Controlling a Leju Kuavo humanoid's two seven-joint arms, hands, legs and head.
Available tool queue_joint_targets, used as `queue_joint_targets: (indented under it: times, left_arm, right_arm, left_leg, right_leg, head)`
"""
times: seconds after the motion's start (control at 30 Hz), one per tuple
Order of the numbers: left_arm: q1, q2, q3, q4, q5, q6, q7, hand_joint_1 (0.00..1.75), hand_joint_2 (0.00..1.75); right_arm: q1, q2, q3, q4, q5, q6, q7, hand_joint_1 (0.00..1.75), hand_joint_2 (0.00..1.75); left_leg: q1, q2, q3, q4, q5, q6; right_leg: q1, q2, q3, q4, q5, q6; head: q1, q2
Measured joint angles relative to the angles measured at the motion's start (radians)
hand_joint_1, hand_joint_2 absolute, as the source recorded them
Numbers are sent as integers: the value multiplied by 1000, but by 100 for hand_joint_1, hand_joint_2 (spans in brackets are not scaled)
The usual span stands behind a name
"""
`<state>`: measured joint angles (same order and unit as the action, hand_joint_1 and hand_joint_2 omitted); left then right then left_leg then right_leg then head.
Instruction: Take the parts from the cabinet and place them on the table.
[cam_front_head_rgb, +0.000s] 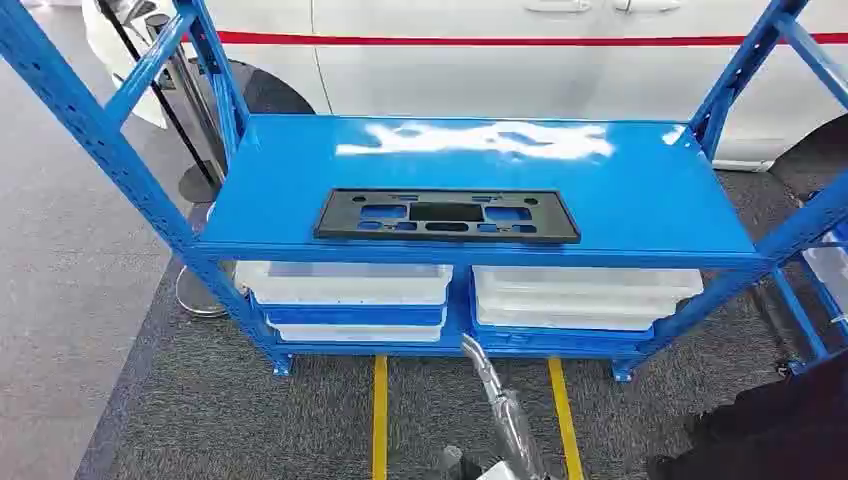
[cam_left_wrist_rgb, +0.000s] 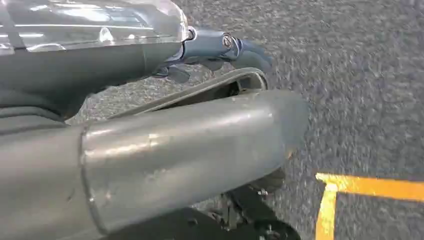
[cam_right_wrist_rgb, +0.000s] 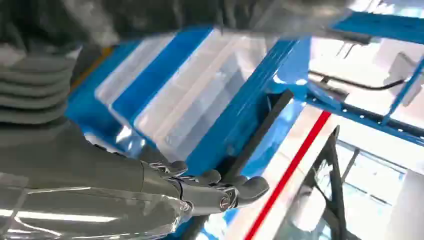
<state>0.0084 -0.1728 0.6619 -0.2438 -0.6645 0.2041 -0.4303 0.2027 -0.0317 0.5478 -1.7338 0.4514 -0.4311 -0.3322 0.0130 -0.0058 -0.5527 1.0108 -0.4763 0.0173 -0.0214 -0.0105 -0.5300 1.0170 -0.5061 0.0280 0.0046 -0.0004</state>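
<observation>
A flat black plastic part (cam_front_head_rgb: 447, 216) with several cut-outs lies near the front edge of the blue cabinet shelf (cam_front_head_rgb: 620, 190). Its dark edge (cam_right_wrist_rgb: 260, 132) shows past my right hand (cam_right_wrist_rgb: 200, 192), which is below and short of the shelf, fingers loosely spread and holding nothing. One silver arm (cam_front_head_rgb: 503, 405) rises from the bottom edge toward the lower shelf. My left hand (cam_left_wrist_rgb: 190, 145) hangs over the grey carpet with nothing in it, its dark fingers (cam_left_wrist_rgb: 235, 47) apart.
White plastic bins (cam_front_head_rgb: 345, 285) (cam_front_head_rgb: 585, 295) are stacked on the lower shelf. Blue uprights (cam_front_head_rgb: 90, 130) (cam_front_head_rgb: 800, 225) frame the cabinet. A white car (cam_front_head_rgb: 500, 60) stands right behind it. Yellow floor lines (cam_front_head_rgb: 379, 420) run toward me; another blue rack (cam_front_head_rgb: 825, 290) is at right.
</observation>
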Motion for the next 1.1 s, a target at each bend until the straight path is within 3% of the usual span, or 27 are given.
queue_joint_targets:
  times: [0.03, 0.07, 0.13, 0.17, 0.2, 0.23, 0.27, 0.33, 0.37, 0.47, 0.5, 0.53, 0.57, 0.6, 0.67, 0.7, 0.73, 0.77, 0.83, 0.87, 1.0, 1.03, 1.07, 1.1]
  left_arm:
    - [1, 0, 0, 0, -3, 0, -1, 0, 0]
    - [1, 0, 1, 0, -7, 0, -2, 0, 0]
    - [0, 0, 1, 0, -11, 0, -2, 0, 0]
    - [0, 0, 1, 0, -17, 0, -2, 0, 0]
    - [1, 0, 1, 0, -19, 0, -1, 0, 0]
    - [1, 0, 2, 0, -21, 0, -1, 0, 0]
    - [1, 0, 3, 1, -25, 0, 0, 0, 0]
    - [0, 0, 7, 1, -31, 0, 2, 0, 0]
    - [1, -1, 8, 3, -37, 0, 5, 0, 0]
    - [-1, 0, 15, 4, -48, 0, 11, 0, 0]
    - [-1, 0, 16, 4, -52, 0, 11, 0, 0]
    - [-2, 4, 17, 4, -57, 1, 13, 0, 0]
    - [-1, 5, 18, 4, -60, 1, 14, 0, 0]
    - [-1, 6, 18, 4, -63, 1, 16, 0, 0]
    - [-1, 7, 19, 4, -74, 0, 21, 0, 0]
    - [-1, 8, 21, 4, -81, 0, 25, 0, 0]
    - [-1, 10, 23, 4, -82, 0, 27, 0, 0]
    - [-1, 13, 26, 4, -91, -3, 30, 0, 0]
    - [-2, 16, 27, 4, -98, -6, 32, 0, 0]
    - [-2, 14, 27, 4, -98, -6, 32, 0, 0]
    - [-5, 16, 37, 4, -113, -13, 35, 0, 0]
    - [-7, 16, 40, 4, -119, -16, 38, 0, 0]
    - [-8, 17, 42, 4, -124, -19, 40, 0, 0]
    - [-9, 18, 43, 4, -131, -24, 42, 0, 0]
  right_arm:
    - [-1, 0, 0, 0, 33, -21, 12, 0, 175]
    - [-2, 2, -2, 0, 63, -39, 21, 0, 175]
    - [0, 10, -15, 0, 130, -67, 37, 0, 175]
    - [1, 16, -25, 1, 164, -81, 42, 0, 175]
    - [1, 23, -34, 3, 192, -90, 43, 0, 175]
    - [1, 31, -44, 5, 220, -101, 47, 0, 175]
    - [2, 39, -55, 8, 250, -112, 51, 0, 175]
    - [4, 63, -86, 9, 313, -134, 55, 0, 175]
    - [3, 79, -106, 11, 345, -143, 57, 0, 175]
    - [7, 125, -171, 16, 420, -166, 51, 0, 175]
    - [7, 140, -194, 17, 443, -172, 48, 0, 175]
    - [7, 154, -218, 17, 464, -177, 44, 0, 175]
    - [6, 167, -242, 17, 489, -185, 40, 0, 175]
    - [5, 180, -263, 17, 512, -190, 38, 0, 175]
    - [6, 204, -309, 19, 560, -198, 36, 0, 175]
    - [6, 217, -339, 22, 592, -204, 36, 0, 175]
    - [5, 225, -358, 24, 611, -207, 36, 0, 175]
    - [5, 238, -388, 27, 643, -210, 38, 0, 175]
    - [4, 258, -430, 30, 689, -219, 41, 0, 175]
    - [4, 259, -429, 30, 691, -220, 42, 0, 175]
    - [-7, 280, -478, 42, 751, -224, 55, 0, 175]
    - [-10, 284, -494, 49, 779, -227, 69, 0, 175]
    - [-14, 285, -501, 52, 792, -229, 75, 0, 175]
    - [-20, 288, -520, 61, 828, -235, 85, 0, 175]
  left_leg:
    - [3, 2, 6, -7, 5, 9]
    - [3, 3, 6, -9, 5, 18]
    - [-1, 2, 5, -8, 3, 23]
    - [-4, 2, 5, -7, 2, 25]
    - [-6, 1, 6, -6, 1, 26]
    - [-8, 1, 8, -4, -1, 27]
    - [-10, -1, 11, -3, -3, 27]
    - [-12, -4, 18, 1, -11, 24]
    - [-17, -4, 14, 4, -14, 18]
    - [-12, -5, 13, 3, -14, 3]
    - [-13, -5, 15, 2, -15, -2]
    - [-11, -4, 13, 9, -25, -7]
    - [-12, -1, 2, 40, -47, -13]
    - [-10, -1, -28, 101, -83, -17]
    - [-2, -1, -108, 260, -151, -27]
    - [1, -1, -132, 306, -157, -31]
    - [4, -1, -132, 300, -138, -34]
    - [7, 0, -109, 247, -97, -36]
    - [12, 2, -22, 65, -2, -38]
    - [11, 3, 0, 20, -15, -38]
    - [-2, -1, -4, 15, -10, -8]
    - [4, -1, -1, 5, -5, 3]
    - [5, -1, 1, 1, -2, 9]
    - [5, 0, 1, 0, -4, 19]
  right_leg:
    - [-3, 2, -2, 18, -14, 3]
    - [-2, 2, -24, 61, -46, 3]
    - [-1, 6, -103, 218, -122, 5]
    - [-1, 7, -144, 292, -145, 5]
    - [-1, 7, -163, 321, -140, 5]
    - [-1, 7, -157, 298, -109, 2]
    - [-1, 7, -132, 237, -65, -2]
    - [3, 9, -48, 54, 31, -17]
    - [11, 10, -35, 28, 14, -24]
    - [17, 12, -40, 21, 20, -28]
    - [14, 12, -39, 15, 23, -34]
    - [2, 9, -32, 3, 28, -41]
    - [2, 8, -28, -2, 29, -46]
    - [2, 6, -29, -2, 29, -50]
    - [2, 1, -30, -1, 28, -51]
    - [2, 0, -31, 0, 27, -51]
    - [1, 1, -30, 1, 26, -49]
    - [-1, 1, -29, 3, 24, -47]
    - [-6, 2, -25, 11, 17, -36]
    - [-3, 3, -26, 13, 14, -29]
    - [-2, 4, -26, 6, 20, -4]
    - [-3, 5, -27, 8, 15, 3]
    - [-5, 6, -31, 28, 2, 5]
    - [-4, 6, -57, 76, -29, 5]
  head:
    - [1, 0]
    - [1, 0]
    - [1, 0]
    - [1, 0]
    - [0, 0]
    - [1, 0]
    - [0, 0]
    - [1, 0]
    - [0, 0]
    - [0, 0]
    - [0, 0]
    - [0, 0]
    - [0, 0]
    - [-1, 0]
    - [-1, 0]
    - [-1, 0]
    - [-1, 0]
    - [-1, 0]
    - [-1, 0]
    - [-1, 0]
    - [0, 0]
    - [0, 0]
    - [0, 0]
    - [0, 0]
